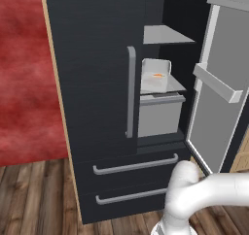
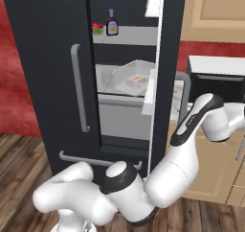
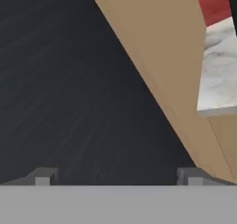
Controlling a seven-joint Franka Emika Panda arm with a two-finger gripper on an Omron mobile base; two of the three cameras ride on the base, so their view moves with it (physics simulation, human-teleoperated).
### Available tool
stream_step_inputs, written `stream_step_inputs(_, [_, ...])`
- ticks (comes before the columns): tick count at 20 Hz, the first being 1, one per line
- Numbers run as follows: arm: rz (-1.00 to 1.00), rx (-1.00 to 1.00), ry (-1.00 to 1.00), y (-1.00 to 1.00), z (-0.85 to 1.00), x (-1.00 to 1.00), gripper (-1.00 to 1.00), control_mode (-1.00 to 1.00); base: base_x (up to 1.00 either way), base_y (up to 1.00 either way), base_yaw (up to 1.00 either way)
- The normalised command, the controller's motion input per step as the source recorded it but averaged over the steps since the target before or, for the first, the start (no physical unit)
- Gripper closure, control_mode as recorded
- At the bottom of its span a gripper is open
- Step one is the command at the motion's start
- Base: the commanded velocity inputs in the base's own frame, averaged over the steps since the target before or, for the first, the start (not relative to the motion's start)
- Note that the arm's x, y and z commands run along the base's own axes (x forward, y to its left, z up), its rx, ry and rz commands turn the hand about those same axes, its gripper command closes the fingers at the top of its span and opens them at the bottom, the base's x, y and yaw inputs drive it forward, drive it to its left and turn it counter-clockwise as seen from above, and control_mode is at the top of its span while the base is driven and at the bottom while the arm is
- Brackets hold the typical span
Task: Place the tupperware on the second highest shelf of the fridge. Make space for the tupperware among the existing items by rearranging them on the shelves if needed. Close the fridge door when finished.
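The fridge [image 1: 97, 69] stands with its left door shut and its right door [image 1: 219, 108] swung open. The white tupperware [image 1: 156, 78] [image 2: 134, 80], with an orange carrot in it, lies on the second highest shelf [image 1: 163, 99] [image 2: 119, 100], above the wide grey drawer face. On the top shelf [image 2: 127, 35] stand a dark sauce bottle [image 2: 112, 24] and a small green piece [image 2: 98, 29]. My arm reaches round behind the open door [image 2: 155, 82]. In the hand view my gripper [image 3: 118, 179] is open with nothing between its fingertips [image 3: 46, 177], facing the door's black outer face.
A black oven with a white top [image 2: 215, 77] sits right of the open door, among tan cabinets [image 2: 215, 10]. A grey door bin [image 1: 216, 83] juts inward. Two black drawers [image 1: 133, 166] lie below. A marble counter edge [image 3: 217, 79] shows beside the tan cabinet side.
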Motion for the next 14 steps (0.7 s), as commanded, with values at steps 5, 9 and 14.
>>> stream_step_inputs(5, [0.19,0.0,-0.11,1.0,0.0,0.26,-1.0,-1.0,0.0,0.0,0.0])
stream_step_inputs(9, [0.14,0.0,-0.12,1.0,0.0,0.03,-1.0,-1.0,0.0,0.0,0.0])
stream_step_inputs(14, [0.05,0.0,-0.12,1.0,0.0,0.0,-1.0,-1.0,0.0,0.0,0.0])
